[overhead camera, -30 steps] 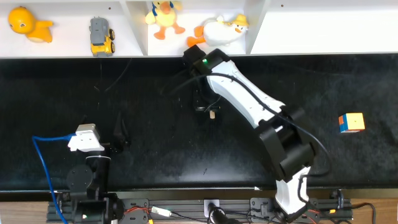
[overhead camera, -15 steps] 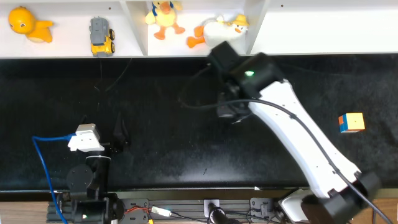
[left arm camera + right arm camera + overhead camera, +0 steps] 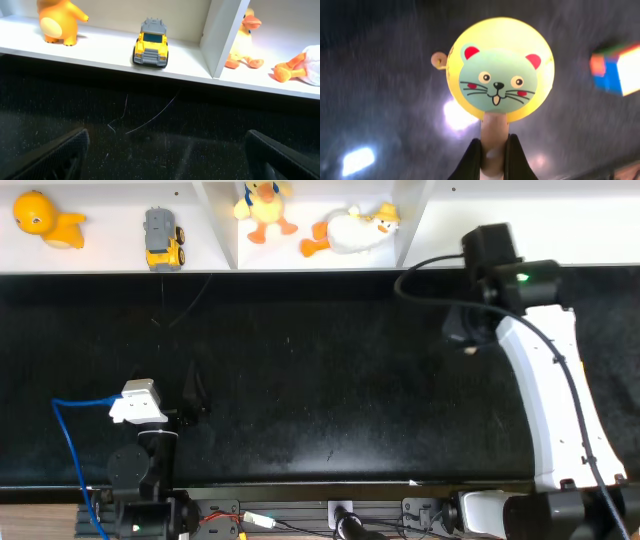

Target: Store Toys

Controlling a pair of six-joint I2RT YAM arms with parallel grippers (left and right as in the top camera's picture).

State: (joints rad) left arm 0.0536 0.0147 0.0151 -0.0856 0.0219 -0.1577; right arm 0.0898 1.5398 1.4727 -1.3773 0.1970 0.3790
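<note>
My right gripper [image 3: 492, 149] is shut on the wooden handle of a round yellow rattle drum [image 3: 500, 67] with a green cat face and a small bead on a string. It hangs over the black mat, with a multicoloured cube [image 3: 616, 74] lying beyond it. In the top view the right gripper [image 3: 468, 330] is at the back right of the mat, close to the white shelf [image 3: 520, 240]. My left gripper [image 3: 190, 395] rests open near the front left, facing the shelf, its fingers [image 3: 65, 150] spread wide with nothing between them.
The shelf's compartments hold an orange dinosaur-like figure, a yellow toy truck [image 3: 163, 238], a yellow duck plush [image 3: 265, 208] and a white goose plush [image 3: 355, 228]. A blue cable [image 3: 75, 430] loops beside the left arm's base.
The right arm swung from the middle back of the mat to the far right, carrying the rattle drum. It now covers the cube in the top view. The left arm stayed still.
</note>
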